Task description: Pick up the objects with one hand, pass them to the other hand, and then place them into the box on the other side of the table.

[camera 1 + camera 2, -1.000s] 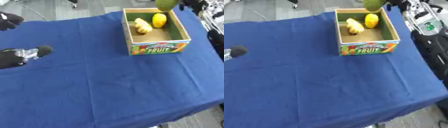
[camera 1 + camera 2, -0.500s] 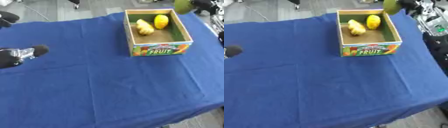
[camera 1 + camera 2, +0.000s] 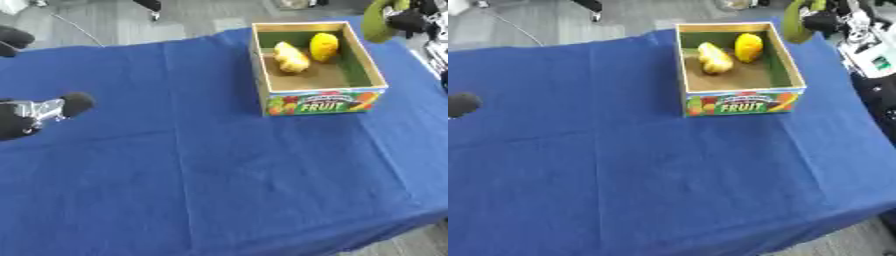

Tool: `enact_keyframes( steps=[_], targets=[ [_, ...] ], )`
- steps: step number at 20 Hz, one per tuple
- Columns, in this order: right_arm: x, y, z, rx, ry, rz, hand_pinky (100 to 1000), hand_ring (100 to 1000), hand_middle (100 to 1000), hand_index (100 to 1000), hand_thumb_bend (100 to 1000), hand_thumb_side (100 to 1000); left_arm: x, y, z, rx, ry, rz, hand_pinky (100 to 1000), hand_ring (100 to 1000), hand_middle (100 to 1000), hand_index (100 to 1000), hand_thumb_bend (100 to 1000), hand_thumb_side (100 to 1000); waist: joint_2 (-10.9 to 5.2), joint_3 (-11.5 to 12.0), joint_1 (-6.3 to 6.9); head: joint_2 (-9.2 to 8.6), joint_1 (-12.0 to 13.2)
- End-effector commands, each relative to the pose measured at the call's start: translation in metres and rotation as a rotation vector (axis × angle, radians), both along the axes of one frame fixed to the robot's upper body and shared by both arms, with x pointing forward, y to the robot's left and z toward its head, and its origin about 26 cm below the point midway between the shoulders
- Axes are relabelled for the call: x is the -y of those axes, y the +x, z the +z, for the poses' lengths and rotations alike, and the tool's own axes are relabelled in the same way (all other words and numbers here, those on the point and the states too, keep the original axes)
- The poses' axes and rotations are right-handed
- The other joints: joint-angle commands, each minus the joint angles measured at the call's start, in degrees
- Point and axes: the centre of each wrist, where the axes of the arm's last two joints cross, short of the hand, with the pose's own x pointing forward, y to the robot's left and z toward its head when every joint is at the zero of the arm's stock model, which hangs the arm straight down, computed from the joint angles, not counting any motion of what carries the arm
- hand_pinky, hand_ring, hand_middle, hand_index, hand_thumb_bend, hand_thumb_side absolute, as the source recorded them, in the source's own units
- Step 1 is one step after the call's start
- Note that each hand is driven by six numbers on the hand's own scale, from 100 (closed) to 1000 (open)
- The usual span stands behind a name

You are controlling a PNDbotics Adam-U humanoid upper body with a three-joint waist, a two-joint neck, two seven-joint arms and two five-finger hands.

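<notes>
The right robot hand (image 3: pixel 826 20) grips a green fruit (image 3: pixel 796 26) just beyond the far right corner of the fruit box (image 3: pixel 320 102), which holds 2 yellow fruits (image 3: pixel 291 56). The left robot hand (image 3: pixel 35 112) is held above the blue tabletop (image 3: pixel 219 170); I cannot tell its finger state.

Both head cameras look steeply down on the blue table (image 3: pixel 219 175) from close above, seemingly from its near edge. They share the fruit box (image 3: pixel 741 102) at the far right corner.
</notes>
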Motion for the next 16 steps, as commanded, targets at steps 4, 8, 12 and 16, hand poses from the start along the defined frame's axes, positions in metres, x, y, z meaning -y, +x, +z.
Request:
enact_keyframes(
  steps=[4,8,12,16],
  targets=[
    [0.009,-0.001,0.029,0.035,-0.079,-0.023,163,424,278,405,100,127,0.001,-0.003,0.013,0.041,-0.008,-0.013,785,717,676,769,899,675,0.07,0.8,0.78,-1.07,-0.9],
    [0.010,0.002,0.023,0.019,-0.089,-0.029,164,426,279,407,100,120,0.003,-0.004,0.014,0.045,-0.009,-0.021,785,716,676,769,899,675,0.27,1.3,0.74,-1.18,-1.4],
    [0.011,0.005,0.016,-0.004,-0.095,-0.033,172,436,286,414,100,118,0.004,-0.004,0.015,0.048,-0.010,-0.023,785,717,676,769,899,675,0.40,1.6,0.75,-1.27,-1.7],
    [0.010,0.007,0.010,-0.022,-0.097,-0.025,210,475,317,441,100,111,0.004,-0.004,0.016,0.049,-0.010,-0.023,786,717,676,769,900,676,0.48,1.7,0.80,-1.37,-1.8]
  ],
)
